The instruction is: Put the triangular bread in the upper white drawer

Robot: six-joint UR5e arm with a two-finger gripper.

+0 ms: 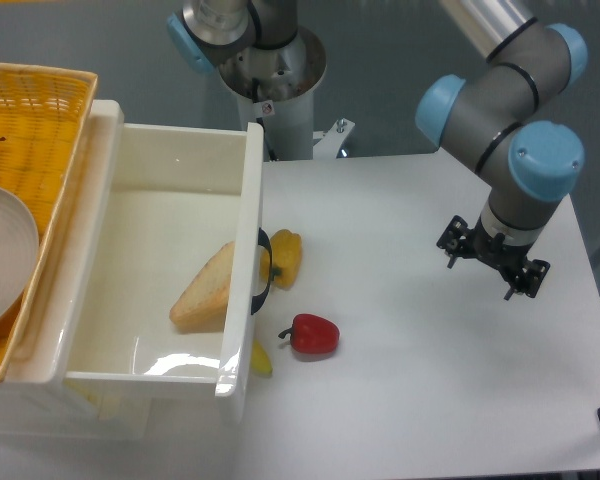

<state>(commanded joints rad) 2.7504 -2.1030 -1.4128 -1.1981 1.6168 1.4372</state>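
Note:
The triangular bread [206, 292], a pale tan wedge, lies inside the upper white drawer [170, 160], against its front wall. The drawer stands pulled out, with a dark ring handle [264, 270] on its front. My gripper [492, 266] hangs over the right side of the table, far from the drawer. Its fingers are spread and hold nothing.
A yellow pepper [285, 257] lies just outside the drawer front by the handle. A red pepper [313, 335] sits below it, and a small yellow piece [261, 359] rests beside the drawer. A woven yellow basket [30, 160] with a white plate [2, 255] stands at far left.

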